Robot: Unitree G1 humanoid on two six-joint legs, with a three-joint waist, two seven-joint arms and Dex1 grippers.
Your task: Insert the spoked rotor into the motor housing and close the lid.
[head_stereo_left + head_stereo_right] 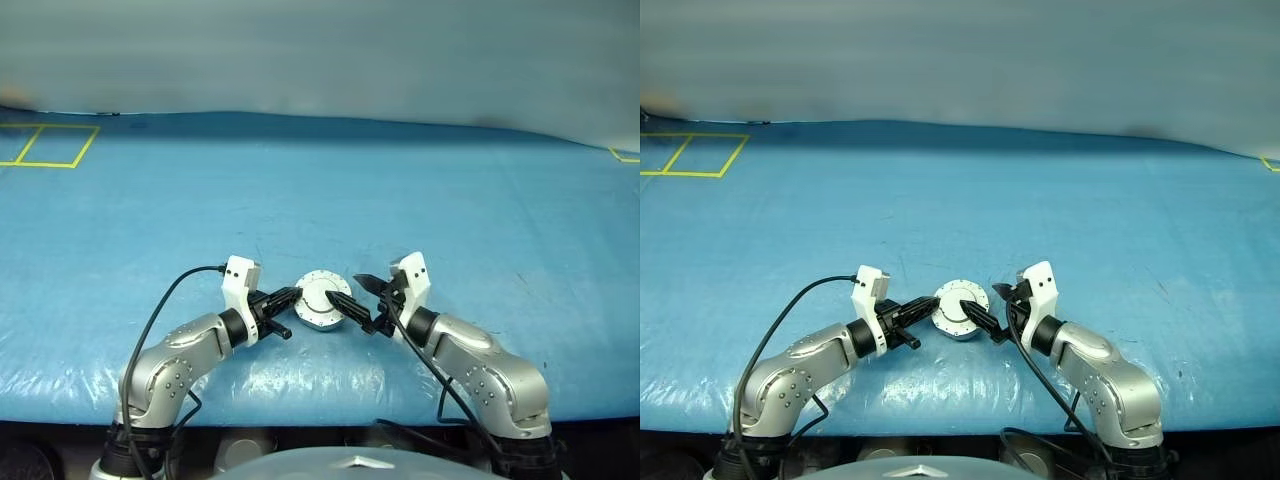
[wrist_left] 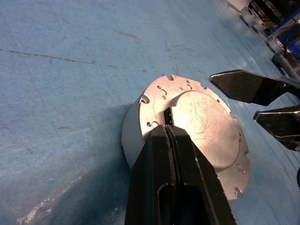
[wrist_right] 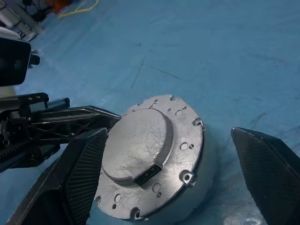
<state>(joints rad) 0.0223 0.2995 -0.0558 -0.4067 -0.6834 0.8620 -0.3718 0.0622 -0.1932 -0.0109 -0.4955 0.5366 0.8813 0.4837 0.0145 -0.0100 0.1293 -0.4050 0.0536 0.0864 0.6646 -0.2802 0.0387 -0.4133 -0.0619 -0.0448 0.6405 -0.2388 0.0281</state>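
A: What's nearest the robot?

B: Its two arms, reaching in over the front edge of the blue surface (image 1: 320,200). The left hand (image 1: 297,294) comes in from the left with its two black fingers pressed flat together, nothing between them. In the left wrist view the joined tips lie over the silver lid (image 2: 197,126), close by a small dark slot in its raised centre; whether they actually press on it I cannot tell.

A: And the other one?

B: The right hand (image 1: 343,288) comes in from the right with its jaws spread wide and nothing in them. In the right wrist view one ribbed finger (image 3: 86,168) lies just beside the lid's edge, and the other stands well off on the far side of the round body.

A: Where is the motor housing?

B: The motor housing (image 1: 320,303) sits on the surface between the two hands, near the front edge and about mid-width. It is a low round silver can, and the lid is already on top of it: a flat plate with small holes and notches round the rim and a raised round middle. The lid hides the inside.

A: Anything beyond that?

B: Bare blue sheet, then yellow tape lines (image 1: 50,145) at the far left corner and a short yellow mark (image 1: 625,155) at the far right.
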